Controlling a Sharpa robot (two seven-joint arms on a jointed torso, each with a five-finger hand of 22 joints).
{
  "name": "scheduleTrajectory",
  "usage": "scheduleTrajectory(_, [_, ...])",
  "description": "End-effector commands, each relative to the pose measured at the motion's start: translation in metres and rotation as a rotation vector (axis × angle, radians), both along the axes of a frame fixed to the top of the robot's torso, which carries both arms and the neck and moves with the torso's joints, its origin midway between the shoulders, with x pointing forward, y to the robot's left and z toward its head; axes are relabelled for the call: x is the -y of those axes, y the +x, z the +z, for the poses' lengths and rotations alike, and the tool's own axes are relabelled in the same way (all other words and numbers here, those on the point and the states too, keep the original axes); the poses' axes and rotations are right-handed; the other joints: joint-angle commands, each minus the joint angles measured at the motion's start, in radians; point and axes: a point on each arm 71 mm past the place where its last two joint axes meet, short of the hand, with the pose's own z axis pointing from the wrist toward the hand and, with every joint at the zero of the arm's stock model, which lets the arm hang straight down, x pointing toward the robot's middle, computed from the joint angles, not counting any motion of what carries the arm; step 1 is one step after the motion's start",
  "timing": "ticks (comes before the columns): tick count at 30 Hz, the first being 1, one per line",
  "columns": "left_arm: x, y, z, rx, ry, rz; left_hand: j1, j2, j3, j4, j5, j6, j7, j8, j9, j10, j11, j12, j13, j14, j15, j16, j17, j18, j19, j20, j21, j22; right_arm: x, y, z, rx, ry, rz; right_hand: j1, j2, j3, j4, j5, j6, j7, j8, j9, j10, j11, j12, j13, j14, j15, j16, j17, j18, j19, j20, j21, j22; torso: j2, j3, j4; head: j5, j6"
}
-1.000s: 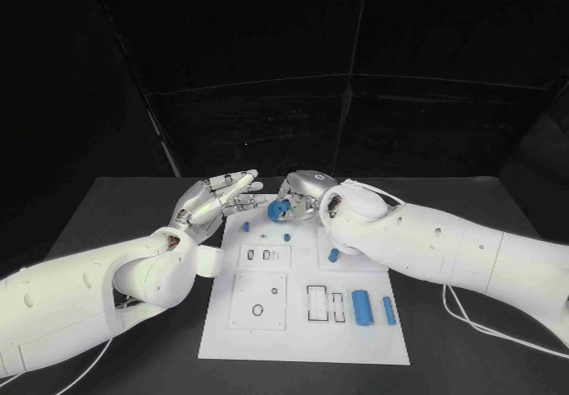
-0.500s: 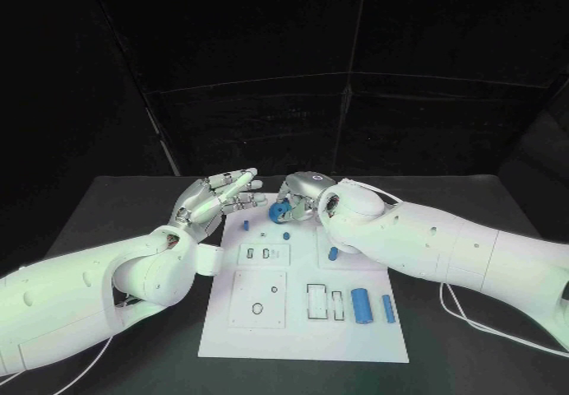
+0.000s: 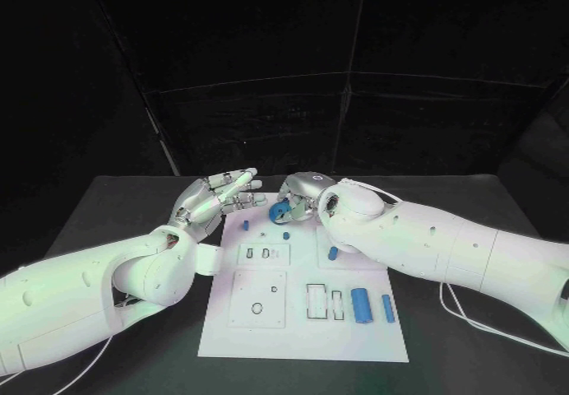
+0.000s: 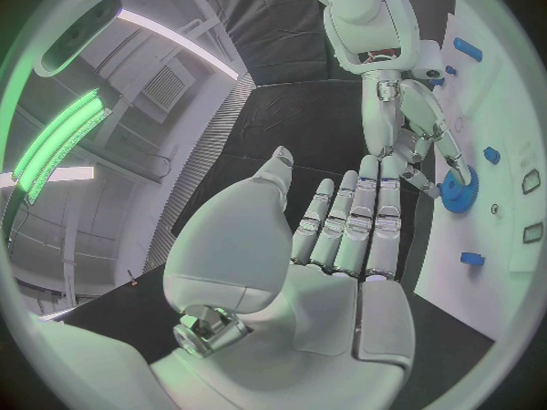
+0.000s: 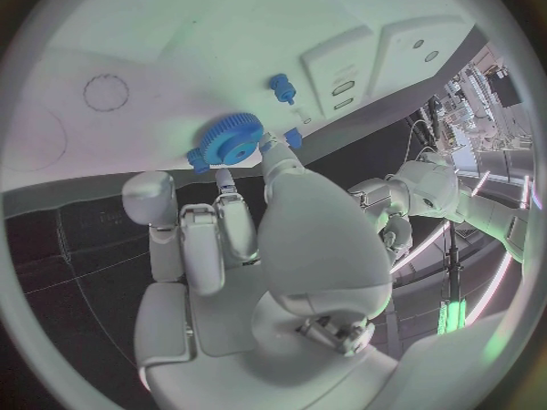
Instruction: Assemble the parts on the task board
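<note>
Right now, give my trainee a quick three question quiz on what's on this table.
1. True or false: the right robot hand holds a blue gear.
2. What does the left robot hand hold? A) a blue peg B) nothing, fingers apart C) the gear
3. Fill in: the two long blue cylinders lie on the task board toward the robot's ____ side.

Key: 1 true; 2 B; 3 right.
</note>
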Motion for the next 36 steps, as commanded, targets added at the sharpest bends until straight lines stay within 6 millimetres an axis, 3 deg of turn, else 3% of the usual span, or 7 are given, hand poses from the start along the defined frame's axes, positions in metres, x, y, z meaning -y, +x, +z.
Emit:
scheduleTrajectory(1, [0.001,0.0,0.002,0.01,-0.002,-0.008,-0.003,0.01,0.001,-0.007,-0.003,0.006,0.065,-0.005,0.0,0.001,0.002,-0.006,-0.001,0.006,0.001,-0.002,-0.001,0.011,0.004,0.001,-0.006,-0.001,0.001,0.0,-0.001,-0.028,-0.016,-0.005,-0.03,0.011,-0.008,0.032,0.028,0.006,-0.002,0.009,0.002,0.001,-0.002,0.001,0.021,0.082,0.004,0.004,0.161,-0.014,-0.001,0.007,-0.001,0.003,0.0,0.0003,0.0003,0.0,-0.001])
scheduleTrajectory(6, [0.001,0.0,0.002,0.01,-0.001,-0.008,-0.003,0.01,0.001,-0.007,-0.003,0.006,0.065,-0.005,0.0,0.001,0.002,-0.006,-0.001,0.006,0.001,-0.002,-0.001,0.011,0.004,0.001,-0.006,-0.001,0.003,0.001,-0.003,-0.047,-0.019,-0.012,-0.051,0.015,-0.018,0.057,0.042,0.009,-0.003,0.012,0.002,0.004,-0.002,0.004,0.025,0.083,0.004,0.005,0.165,-0.014,0.0,0.006,0.001,0.005,0.0,0.0005,-0.0005,-0.001,-0.001])
scheduleTrajectory(17, [0.0,0.0,0.002,0.01,-0.001,-0.006,-0.003,0.01,0.001,-0.007,-0.003,0.006,0.065,-0.005,0.0,0.001,0.002,-0.006,-0.001,0.006,0.001,-0.002,-0.001,0.011,0.004,0.001,-0.006,-0.001,0.011,0.002,-0.004,-0.06,-0.015,-0.032,-0.055,0.019,-0.02,0.064,0.047,0.01,-0.004,0.013,0.002,0.007,-0.003,0.008,0.03,0.084,0.003,0.006,0.168,-0.015,0.003,0.006,0.003,0.01,0.0,0.0005,0.0005,-0.002,-0.002])
scheduleTrajectory(24, [-0.002,0.0,0.002,0.01,0.002,-0.002,-0.003,0.01,0.001,-0.008,-0.003,0.006,0.065,-0.006,0.0,0.001,0.002,-0.006,-0.001,0.006,0.001,-0.003,-0.001,0.011,0.004,0.001,-0.007,-0.002,0.022,-0.003,0.009,0.061,0.095,-0.02,-0.022,0.018,-0.016,0.05,0.098,0.012,-0.005,0.016,0.001,0.016,-0.005,0.016,0.041,0.085,0.001,0.008,0.175,-0.017,0.008,0.004,0.008,0.017,0.0,0.0017,-0.0011,0.001,-0.003])
scheduleTrajectory(30, [-0.004,0.0,0.001,0.011,0.003,0.003,-0.003,0.01,0.0,-0.01,-0.003,0.005,0.065,-0.007,0.0,0.002,0.002,-0.007,-0.001,0.005,0.001,-0.005,-0.002,0.011,0.004,0.001,-0.008,-0.003,0.044,-0.012,0.021,0.144,0.238,0.007,-0.002,0.018,-0.012,0.038,0.104,0.011,-0.005,0.015,0.001,0.016,-0.005,0.015,0.041,0.086,0.001,0.01,0.179,-0.017,0.008,0.004,0.009,0.017,-0.002,0.001,-0.0032,0.0,0.0])
scheduleTrajectory(35, [-0.006,0.001,0.001,0.011,0.006,0.008,-0.003,0.01,0.0,-0.01,-0.003,0.005,0.065,-0.007,0.0,0.002,0.002,-0.007,-0.001,0.005,0.001,-0.005,-0.002,0.011,0.004,0.001,-0.008,-0.003,0.08,-0.021,0.025,0.099,0.316,-0.008,0.026,0.021,-0.007,0.019,0.099,0.02,-0.008,0.019,0.002,0.018,-0.008,0.016,0.044,0.085,-0.001,0.008,0.174,-0.016,0.006,0.002,0.007,0.012,-0.003,0.0015,-0.0049,-0.002,0.004])
scheduleTrajectory(36, [-0.007,0.001,0.001,0.011,0.006,0.01,-0.003,0.01,0.0,-0.01,-0.003,0.005,0.065,-0.007,0.0,0.002,0.002,-0.007,-0.001,0.005,0.001,-0.005,-0.002,0.011,0.004,0.001,-0.008,-0.003,0.095,-0.023,0.024,0.065,0.331,-0.022,0.041,0.021,-0.004,0.007,0.09,0.022,-0.008,0.019,0.001,0.017,-0.008,0.015,0.043,0.084,-0.001,0.007,0.17,-0.015,0.004,0.002,0.005,0.008,-0.004,0.0017,-0.0058,-0.003,0.006])
